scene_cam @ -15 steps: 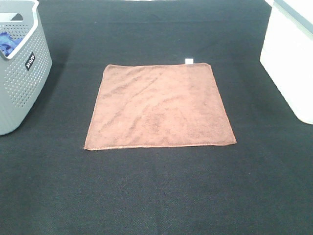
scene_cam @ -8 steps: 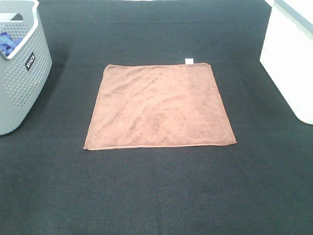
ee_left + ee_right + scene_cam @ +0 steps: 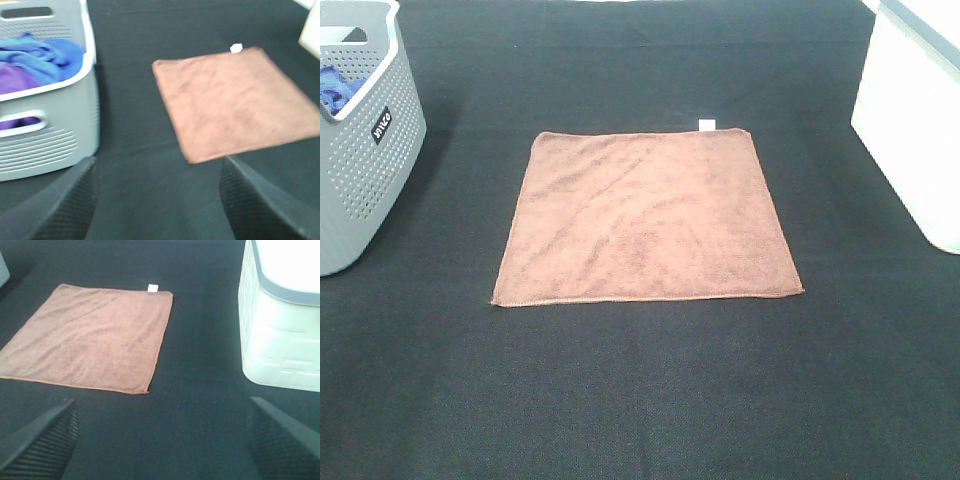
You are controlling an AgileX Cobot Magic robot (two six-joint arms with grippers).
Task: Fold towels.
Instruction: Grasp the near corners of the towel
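My left claw [image 3: 159,200] and right claw [image 3: 160,445] both spread wide, empty. Ahead of both, between them: brown square terry towel [image 3: 645,215], flat on black tabletop [image 3: 640,400]. Risk: thin hem hugs tabletop, I miss it; uneven corner grips skew fold.

A black, cloth-covered table [image 3: 640,400] carries three things. A brown towel [image 3: 645,220] lies flat and unfolded at its middle, a small white tag [image 3: 707,124] on its far edge. A grey perforated basket [image 3: 365,170] stands by the left edge, and a white container [image 3: 910,130] by the right edge.
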